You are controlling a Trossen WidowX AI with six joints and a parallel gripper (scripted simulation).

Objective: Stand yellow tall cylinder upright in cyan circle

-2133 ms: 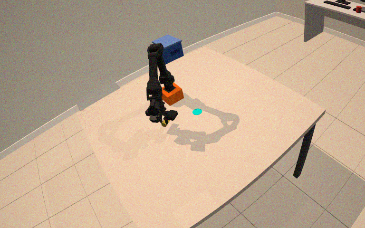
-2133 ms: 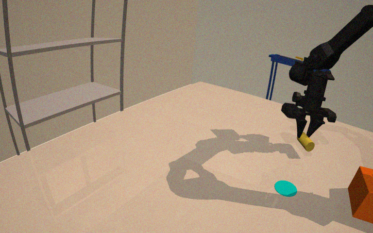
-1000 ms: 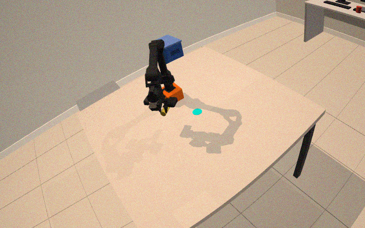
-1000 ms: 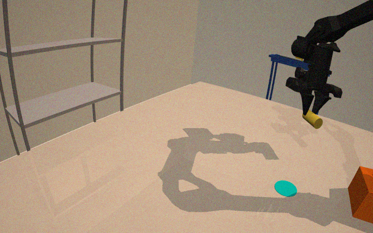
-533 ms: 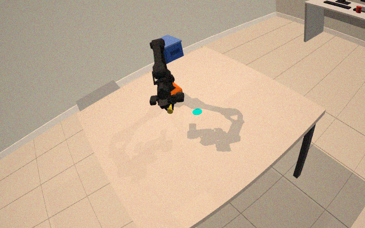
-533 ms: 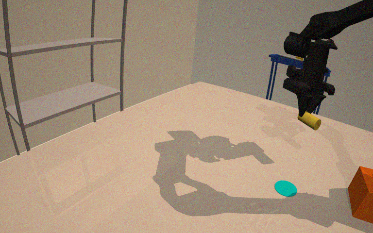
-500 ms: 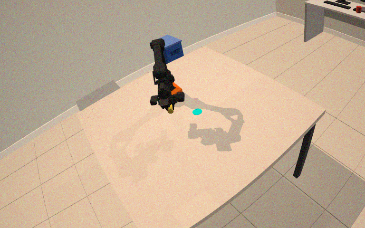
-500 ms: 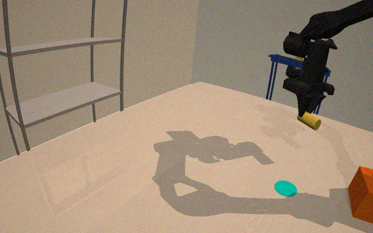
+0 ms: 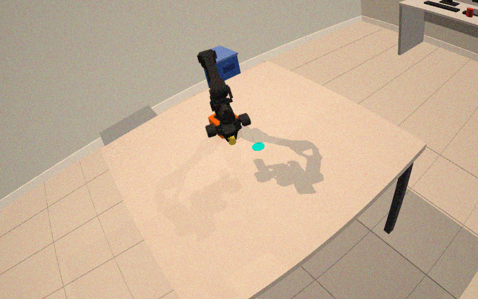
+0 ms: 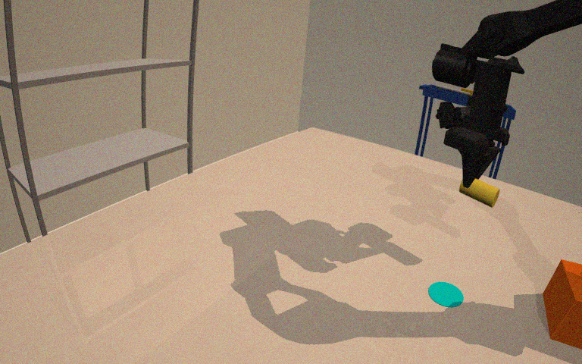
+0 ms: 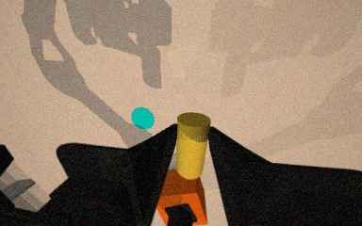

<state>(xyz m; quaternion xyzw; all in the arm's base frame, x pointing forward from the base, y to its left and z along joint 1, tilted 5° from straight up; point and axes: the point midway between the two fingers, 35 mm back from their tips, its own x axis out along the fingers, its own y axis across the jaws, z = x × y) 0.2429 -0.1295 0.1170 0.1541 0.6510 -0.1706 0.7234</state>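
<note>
The yellow cylinder (image 9: 231, 140) (image 10: 480, 192) (image 11: 191, 153) is held in the air above the table, tilted close to horizontal in the exterior view. My gripper (image 10: 470, 184) (image 11: 192, 129) is shut on it, with one finger on each side near one end in the wrist view. The fingers point down, and in the top view they are mostly hidden by the gripper body. The cyan circle (image 9: 258, 146) (image 10: 445, 294) (image 11: 142, 118) is a flat disc on the table, uncovered, to the right of the cylinder in the top view.
The orange block (image 9: 213, 119) (image 10: 566, 300) (image 11: 200, 207) is at the arm's base, behind the cylinder in the wrist view. A blue box (image 9: 229, 63) stands beyond the table's far edge. A grey shelf rack (image 10: 102, 158) stands left in the exterior view. Arm shadows cross the table (image 9: 218, 260).
</note>
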